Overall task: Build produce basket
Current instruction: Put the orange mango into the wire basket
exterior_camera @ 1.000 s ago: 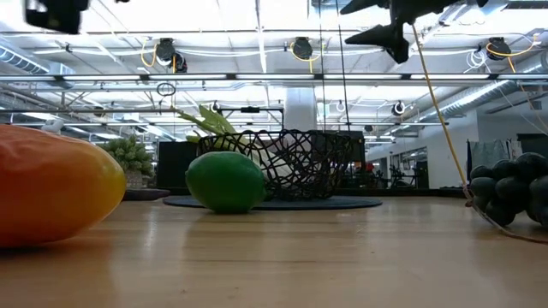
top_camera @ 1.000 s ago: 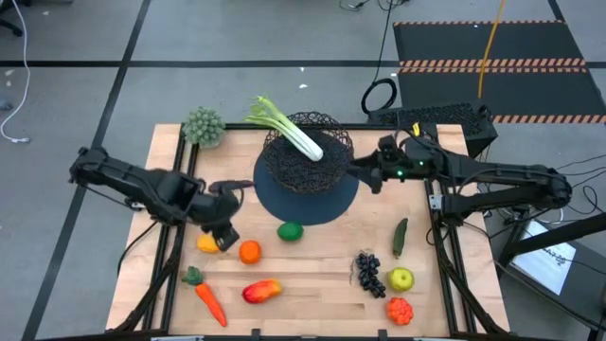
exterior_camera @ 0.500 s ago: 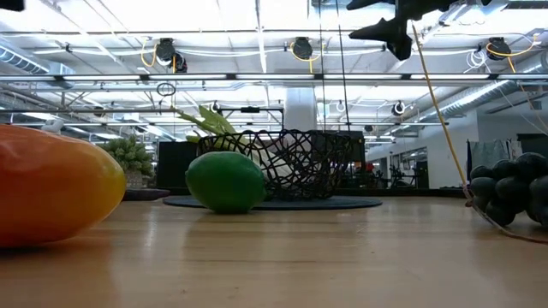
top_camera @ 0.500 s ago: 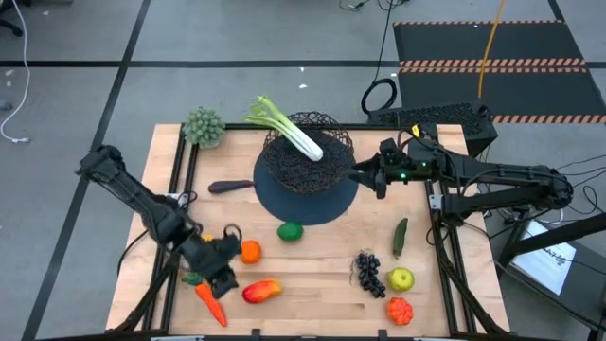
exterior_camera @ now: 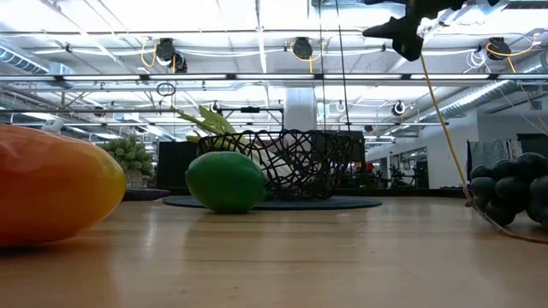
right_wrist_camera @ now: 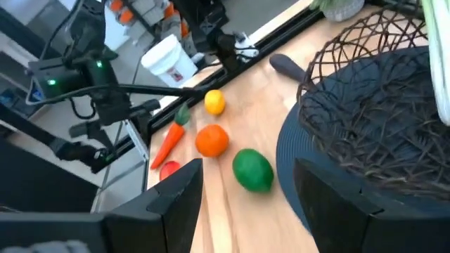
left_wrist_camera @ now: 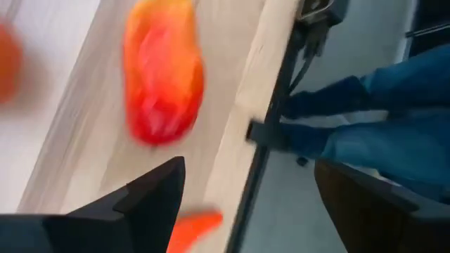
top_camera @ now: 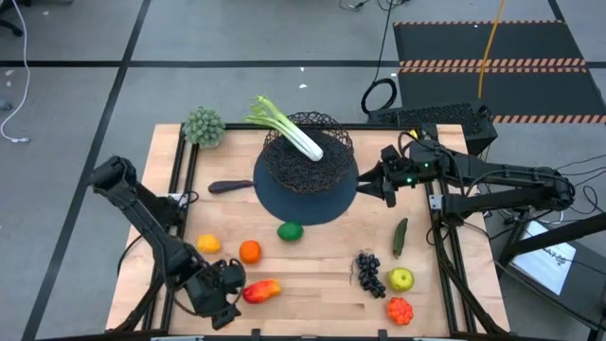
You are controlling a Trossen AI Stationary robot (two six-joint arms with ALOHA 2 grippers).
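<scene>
At the tabletop's (top_camera: 312, 265) 7 o'clock corner, the left gripper (top_camera: 220, 301) hangs low over the near edge with its fingers (left_wrist_camera: 151, 190) apart and nothing between them, the mango (top_camera: 261, 290) just beside it toward 3 o'clock and the carrot (left_wrist_camera: 193, 228) peeking out under the fingers in the left wrist view. The basket (top_camera: 307, 152) sits at 12 o'clock on a dark mat (top_camera: 331, 204), and only the leek (top_camera: 290, 130) is in it, lying across the rim with its leaves sticking out toward 10 o'clock. The rest is loose on the tabletop: lemon (top_camera: 208, 244), orange (top_camera: 249, 251) and lime (top_camera: 290, 230) in a row toward 8 o'clock; cucumber (top_camera: 401, 236), grapes (top_camera: 368, 273), apple (top_camera: 401, 278) and tomato (top_camera: 400, 310) toward 4 o'clock. The right gripper (top_camera: 382, 184) waits at 2 o'clock just beside the mat, fingers (right_wrist_camera: 176, 200) apart and empty. The task looks barely begun. The main risk is at the near edge: the carrot and mango lie close to it, so an off-centre close could nudge one off the tabletop, where a person's legs (left_wrist_camera: 380, 133) stand nearby. The mango is smooth and rounded and may squirt out of a shallow pinch. Dropping more fruit in could also tip the overhanging leek out.
</scene>
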